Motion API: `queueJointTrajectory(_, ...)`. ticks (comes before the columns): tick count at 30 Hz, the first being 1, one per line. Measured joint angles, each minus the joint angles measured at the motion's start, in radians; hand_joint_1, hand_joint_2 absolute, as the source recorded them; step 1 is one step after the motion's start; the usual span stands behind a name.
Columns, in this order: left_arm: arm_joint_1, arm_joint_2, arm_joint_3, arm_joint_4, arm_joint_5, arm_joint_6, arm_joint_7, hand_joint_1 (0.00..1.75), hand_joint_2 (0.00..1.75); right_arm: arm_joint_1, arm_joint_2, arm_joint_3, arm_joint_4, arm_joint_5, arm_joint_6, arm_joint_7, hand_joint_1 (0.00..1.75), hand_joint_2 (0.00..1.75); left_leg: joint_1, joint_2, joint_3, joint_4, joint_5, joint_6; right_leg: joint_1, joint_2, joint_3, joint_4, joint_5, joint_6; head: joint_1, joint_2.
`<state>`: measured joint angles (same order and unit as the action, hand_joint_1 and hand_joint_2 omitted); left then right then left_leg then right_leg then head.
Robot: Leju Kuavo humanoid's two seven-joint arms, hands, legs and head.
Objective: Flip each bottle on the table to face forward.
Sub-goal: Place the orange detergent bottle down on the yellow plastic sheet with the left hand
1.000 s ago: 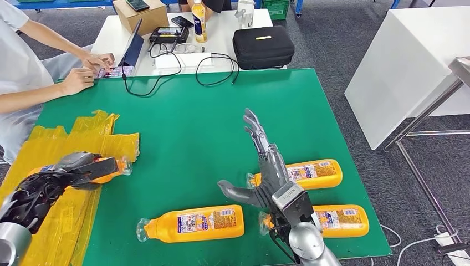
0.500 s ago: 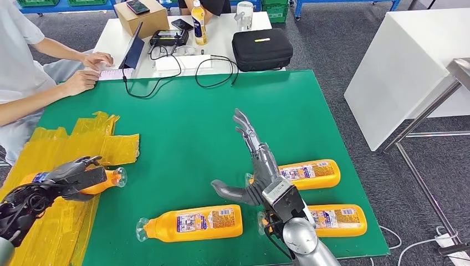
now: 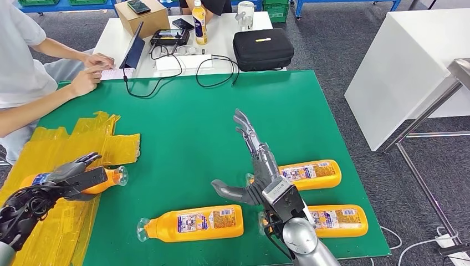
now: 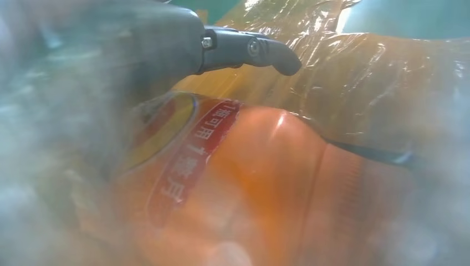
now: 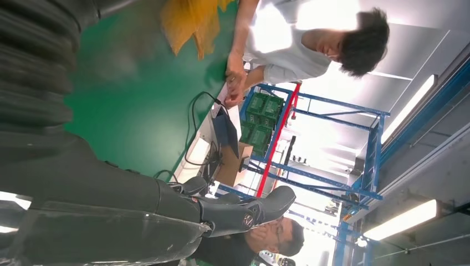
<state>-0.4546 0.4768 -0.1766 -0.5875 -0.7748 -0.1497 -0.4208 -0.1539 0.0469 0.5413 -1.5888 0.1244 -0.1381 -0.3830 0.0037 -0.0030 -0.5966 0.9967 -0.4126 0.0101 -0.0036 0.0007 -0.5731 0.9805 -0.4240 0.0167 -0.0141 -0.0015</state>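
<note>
1. Your left hand [image 3: 72,178] lies over the far-left bottle [image 3: 108,178] on the yellow film [image 3: 66,138] at the left edge of the green bench [image 3: 188,127]. The fingers [image 4: 249,50] lie open over its body, not gripping it; the cap end points right.
2. Your right hand [image 3: 258,166] hovers over the bench with fingers straight and apart, thumb out to the left, holding nothing.
3. The middle bottle [image 3: 194,223] lies on its side near the front edge, label up.
4. The upper right bottle [image 3: 307,173] lies just behind the right hand; the lower right bottle [image 3: 338,215] lies nearer the front edge.
5. A person [image 3: 22,77] types at the laptop [image 3: 132,52] at the far-left corner.
</note>
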Motion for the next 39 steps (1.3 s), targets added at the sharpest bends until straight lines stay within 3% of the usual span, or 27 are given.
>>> queueJointTrajectory(11,0.048,-0.043,0.022,-0.1,0.172,0.044,-0.028,0.0,1.75,0.004,0.0,0.0,0.002,0.013,-0.013,0.005,0.0,1.75,0.0,0.0,-0.002,0.0,0.0,0.0,0.0,0.0,-0.002,0.0,0.0,0.0,0.0,0.0)
queueJointTrajectory(17,0.123,-0.105,0.084,-0.291,0.375,-0.047,-0.052,0.0,1.75,0.021,-0.001,-0.002,0.002,0.058,-0.015,0.015,0.0,1.75,0.0,0.0,-0.005,0.001,0.0,0.0,0.0,0.0,-0.006,0.0,0.0,0.0,0.001,0.0)
queueJointTrajectory(24,0.191,-0.166,0.132,-0.565,0.549,-0.147,-0.025,0.0,1.75,0.044,-0.002,-0.012,0.002,0.101,-0.014,0.02,0.0,1.75,0.0,0.0,-0.008,0.001,0.0,0.0,0.0,0.0,-0.008,0.0,0.0,0.001,0.0,0.0)
queueJointTrajectory(31,0.233,-0.184,0.132,-0.759,0.602,-0.18,-0.013,0.0,1.75,0.061,-0.002,-0.03,0.002,0.124,-0.009,0.029,0.0,1.75,0.0,0.0,-0.008,0.001,0.0,0.0,0.001,0.0,-0.008,0.0,0.0,0.0,0.0,0.0)
queueJointTrajectory(36,0.251,-0.19,0.129,-0.826,0.618,-0.185,-0.013,0.0,1.75,0.061,-0.008,-0.031,0.002,0.157,0.008,0.042,0.0,1.75,0.0,0.0,-0.008,0.001,0.0,0.0,0.001,0.0,-0.008,0.0,0.0,0.0,0.0,0.0)
queueJointTrajectory(39,0.255,-0.196,0.128,-0.84,0.634,-0.189,-0.014,0.0,1.75,0.056,-0.021,-0.021,0.004,0.242,0.035,0.065,0.0,1.75,0.0,0.0,-0.008,0.001,0.0,0.0,0.0,0.0,-0.008,0.0,0.0,0.0,0.0,0.0)
